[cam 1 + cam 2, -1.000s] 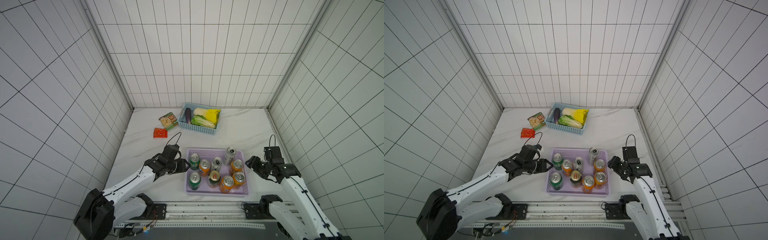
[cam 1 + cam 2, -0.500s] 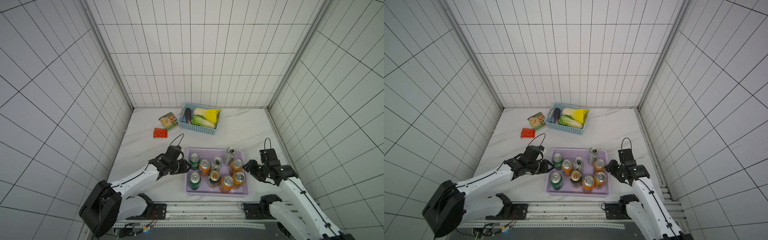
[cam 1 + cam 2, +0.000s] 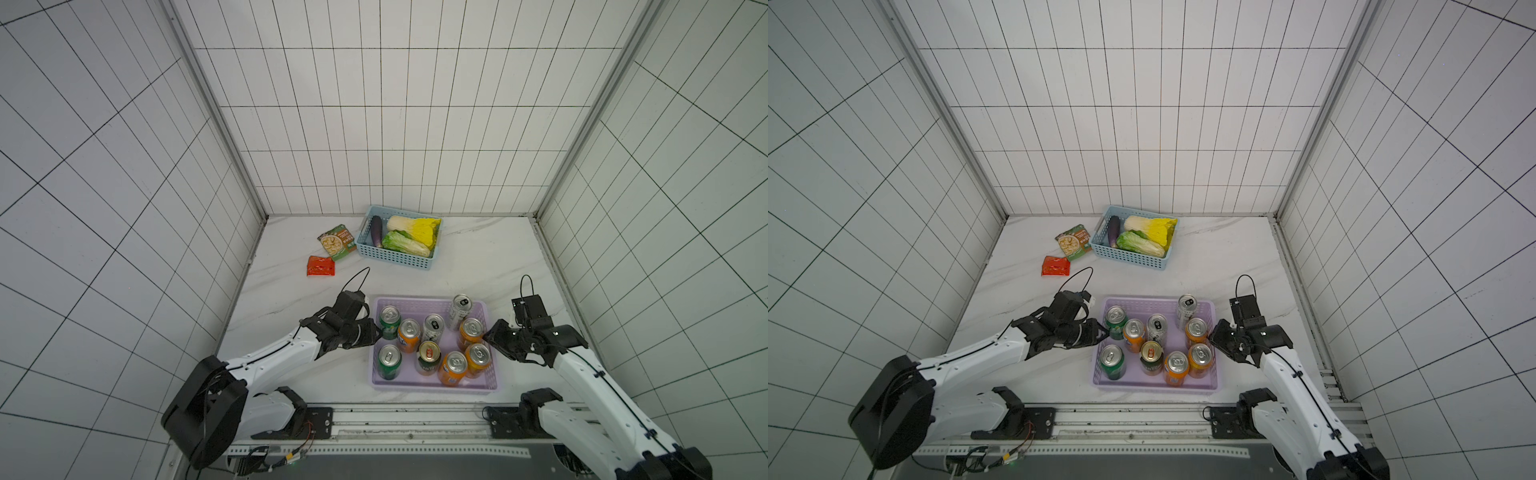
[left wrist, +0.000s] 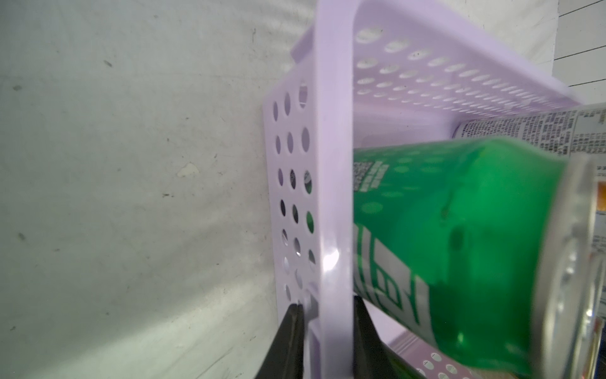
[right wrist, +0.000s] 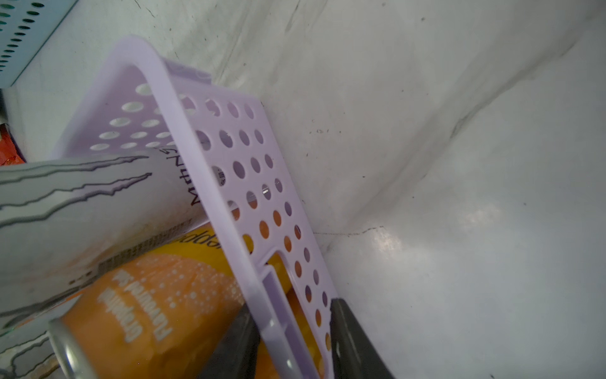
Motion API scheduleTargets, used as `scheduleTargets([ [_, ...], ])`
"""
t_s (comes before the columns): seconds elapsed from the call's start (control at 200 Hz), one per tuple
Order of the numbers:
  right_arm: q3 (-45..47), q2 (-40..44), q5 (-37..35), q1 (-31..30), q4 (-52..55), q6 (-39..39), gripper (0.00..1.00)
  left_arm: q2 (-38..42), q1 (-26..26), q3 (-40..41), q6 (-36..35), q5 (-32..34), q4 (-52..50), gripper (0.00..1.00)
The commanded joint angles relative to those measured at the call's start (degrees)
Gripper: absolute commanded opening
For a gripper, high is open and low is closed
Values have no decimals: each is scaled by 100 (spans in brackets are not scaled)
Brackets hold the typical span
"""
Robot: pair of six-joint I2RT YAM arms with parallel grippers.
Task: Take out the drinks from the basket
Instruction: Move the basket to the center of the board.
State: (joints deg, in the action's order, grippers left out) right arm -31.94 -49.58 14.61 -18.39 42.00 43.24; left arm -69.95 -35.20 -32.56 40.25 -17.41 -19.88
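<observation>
The lilac basket (image 3: pixel 432 384) (image 3: pixel 1154 386) stands near the table's front edge with several upright drinks in it. Among them are a green can (image 3: pixel 390 322), orange cans (image 3: pixel 471 332), a slim silver can (image 3: pixel 460 305) and a dark green can with a red-gold top (image 3: pixel 429 356). My left gripper (image 3: pixel 376 332) (image 3: pixel 1100 330) is shut on the basket's left wall (image 4: pixel 334 164), one finger outside and one inside beside the green can (image 4: pixel 459 229). My right gripper (image 3: pixel 488 336) (image 3: pixel 1212 334) is closing on the right wall (image 5: pixel 229 157), its inner finger against an orange can (image 5: pixel 157 305).
A light blue basket (image 3: pixel 399 257) of vegetables stands at the back. A green snack packet (image 3: pixel 337 242) and a red one (image 3: pixel 320 266) lie to its left. Tiled walls close in three sides, and a metal rail (image 3: pixel 374 415) runs along the front.
Both arms have moved inward to the basket's sides. Each gripper's jaws have narrowed from open onto a side wall.
</observation>
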Motion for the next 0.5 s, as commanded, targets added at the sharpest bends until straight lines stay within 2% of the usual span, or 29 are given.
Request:
scheduleTargets([
  [0.0, 48, -121, 11, -78, -193, -5, 34, -102, 9, -61, -94, 375, 191, 18],
  [0.295, -87, -435, 105, -108, -647, -9, 22, -180, 73, -390, -243, 716, -9, 13],
  [0.495, -280, -812, 103, -112, -963, -81, 18, -235, 470, -563, -357, 557, -24, 9],
])
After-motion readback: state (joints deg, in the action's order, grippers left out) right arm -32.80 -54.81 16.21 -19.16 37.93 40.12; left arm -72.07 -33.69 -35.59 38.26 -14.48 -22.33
